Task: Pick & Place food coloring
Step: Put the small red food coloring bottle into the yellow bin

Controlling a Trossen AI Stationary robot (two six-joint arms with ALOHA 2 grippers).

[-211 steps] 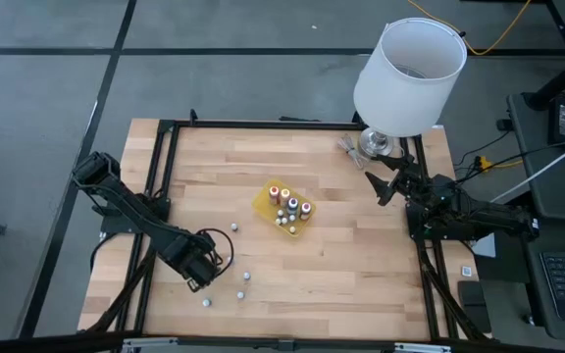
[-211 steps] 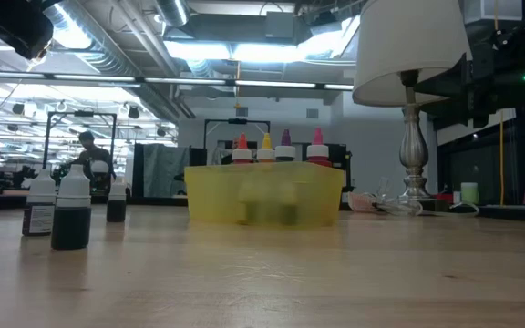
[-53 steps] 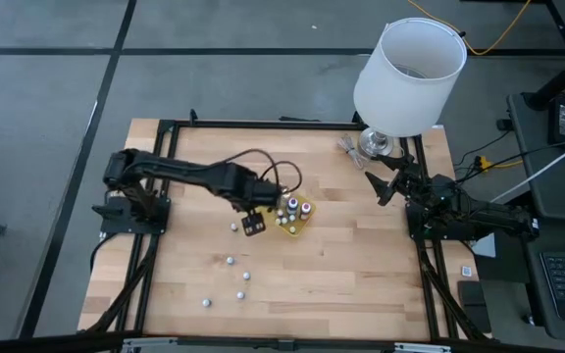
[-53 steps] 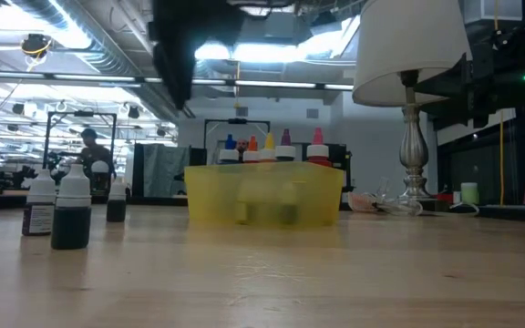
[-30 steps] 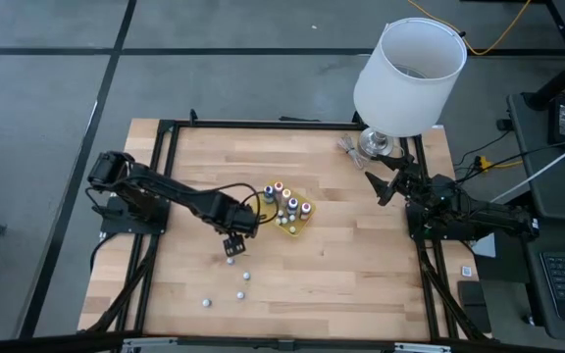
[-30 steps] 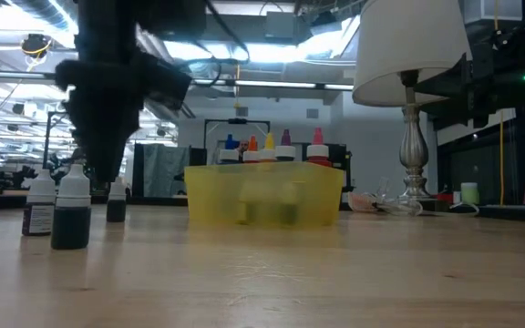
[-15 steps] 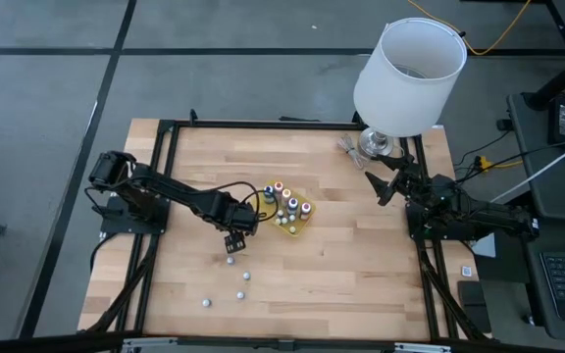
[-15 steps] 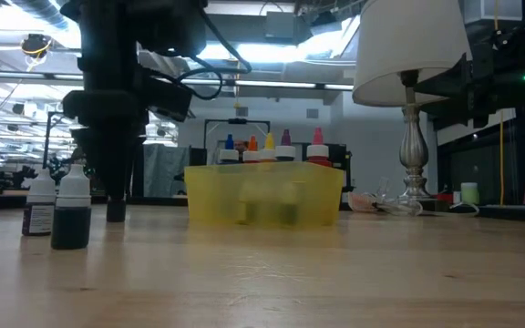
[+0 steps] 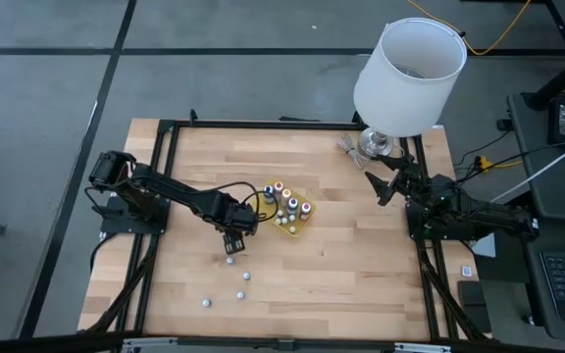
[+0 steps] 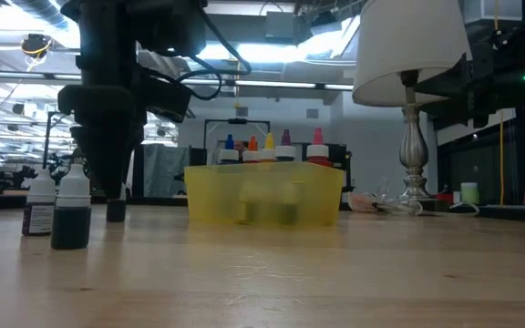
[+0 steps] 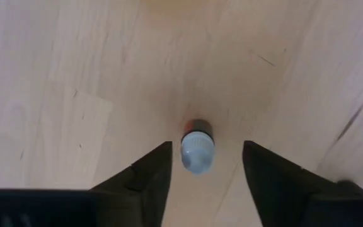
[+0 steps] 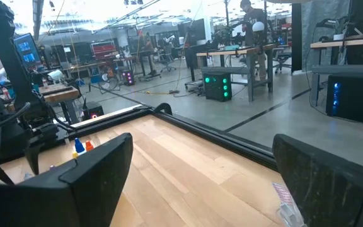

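The left gripper (image 11: 201,173) is straddling an upright dropper bottle (image 11: 197,150), fingers apart and not yet touching it. Squeezing evenly, centred on the cap, should prevent tipping. The right gripper (image 9: 382,186) is waiting at the table's edge, fingers wide.

Left gripper (image 11: 203,165) lowered from above the tray onto a loose bottle (image 11: 197,147), jaws narrowing around it

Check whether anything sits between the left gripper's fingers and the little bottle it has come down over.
Nothing visible does. In the left wrist view the left gripper stands open with the small bottle upright between its fingers, bare wood on either side. The yellow tray lies close beside it. The right gripper waits open at the table's right edge.
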